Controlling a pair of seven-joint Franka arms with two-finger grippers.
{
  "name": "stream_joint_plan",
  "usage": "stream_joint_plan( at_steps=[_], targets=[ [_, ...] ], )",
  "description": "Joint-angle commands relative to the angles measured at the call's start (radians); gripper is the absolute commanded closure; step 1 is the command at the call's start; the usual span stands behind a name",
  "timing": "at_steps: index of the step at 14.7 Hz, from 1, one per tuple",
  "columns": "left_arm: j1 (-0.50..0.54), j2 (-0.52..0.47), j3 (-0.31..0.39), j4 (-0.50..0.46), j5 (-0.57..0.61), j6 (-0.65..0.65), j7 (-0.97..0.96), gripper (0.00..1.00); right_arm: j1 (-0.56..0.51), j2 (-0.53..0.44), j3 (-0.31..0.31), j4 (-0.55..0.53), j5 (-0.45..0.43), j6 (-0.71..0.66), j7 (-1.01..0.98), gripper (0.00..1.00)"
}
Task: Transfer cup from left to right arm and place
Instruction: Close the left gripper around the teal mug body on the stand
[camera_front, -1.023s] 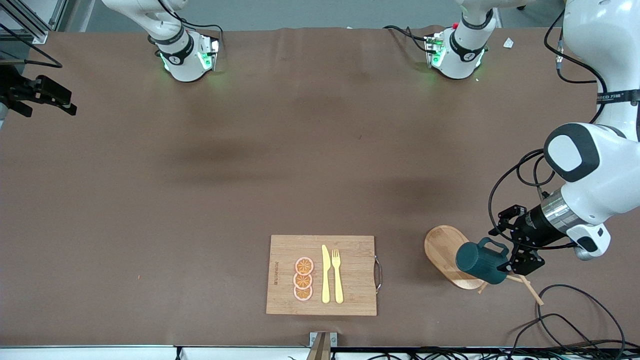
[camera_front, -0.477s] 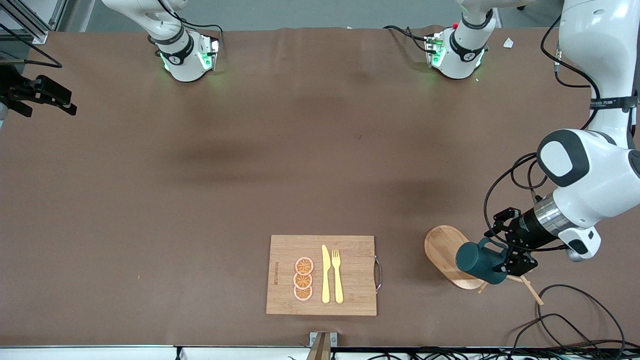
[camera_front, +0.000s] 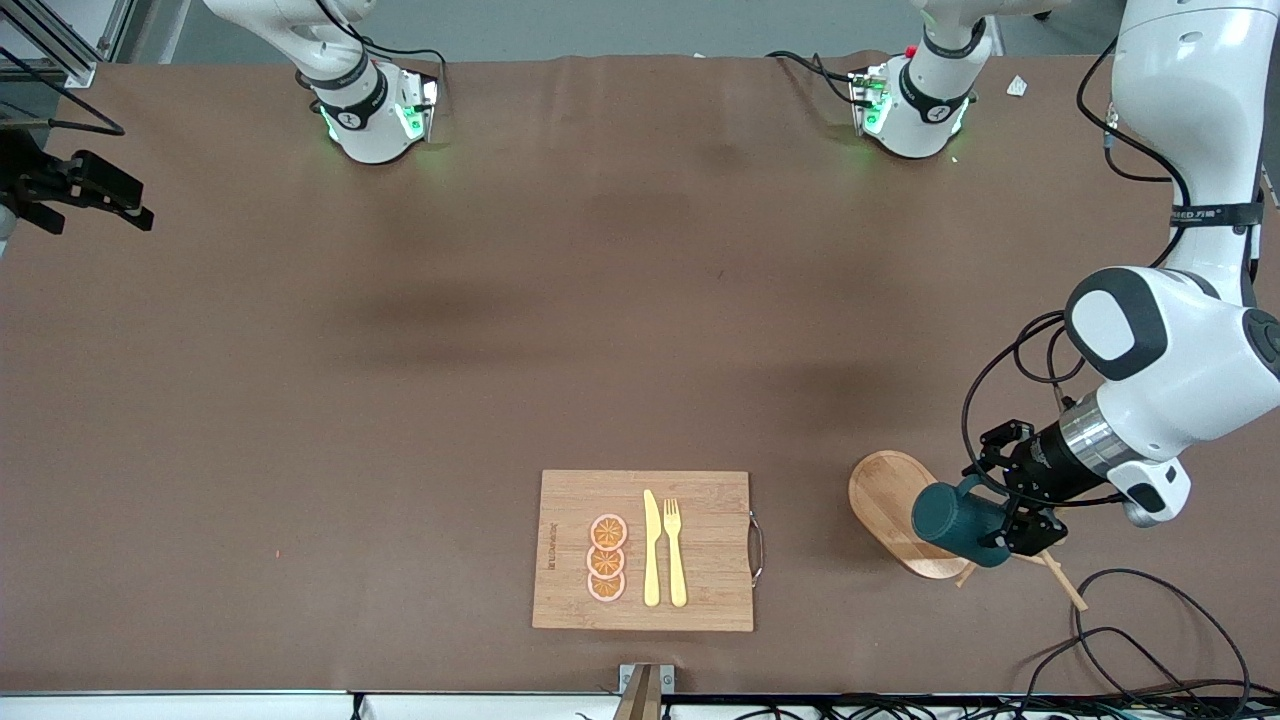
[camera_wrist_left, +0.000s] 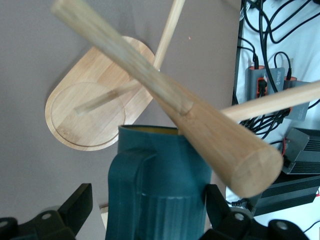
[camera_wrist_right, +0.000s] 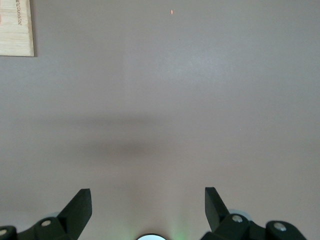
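Showing dark teal ribs, the cup (camera_front: 958, 523) (loop-handled) hangs tilted.

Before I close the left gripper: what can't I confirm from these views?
- Cup: base cut off by the left wrist view's edge; in the front view the left gripper covers its end.
- Finger-to-cup contact: not discernible in either view.
- Wooden stand: its foot is hidden by the cup.
- Right gripper: wrist view shows only bare table and a corner of the cutting board.

At the left arm's end of the worktop (camera_front: 400, 400), the left claw (camera_front: 1012, 518) reaches the dark teal cup (camera_front: 955, 522), which hangs tilted over an oval wooden tray (camera_front: 885, 500). The right claw (camera_front: 90, 190) waits over the other end. A cutting board (camera_front: 700, 540) carries orange slices (camera_front: 607, 558), knife (camera_front: 651, 548) and fork (camera_front: 674, 550).
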Motion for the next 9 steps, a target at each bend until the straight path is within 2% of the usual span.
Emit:
stream_joint_plan(
  at_steps=[1, 9],
  targets=[
    [-0.003, 0.01, -0.016, 0.013, -0.02, 0.014, 0.014, 0.0, -0.014, -0.007, 0.008, -0.006, 0.005, 0.003, -0.017, 0.0],
    [0.01, 0.021, -0.017, 0.016, -0.029, 0.014, 0.074, 0.0, -0.012, -0.007, 0.008, -0.006, 0.005, 0.003, -0.016, 0.0]
  ],
)
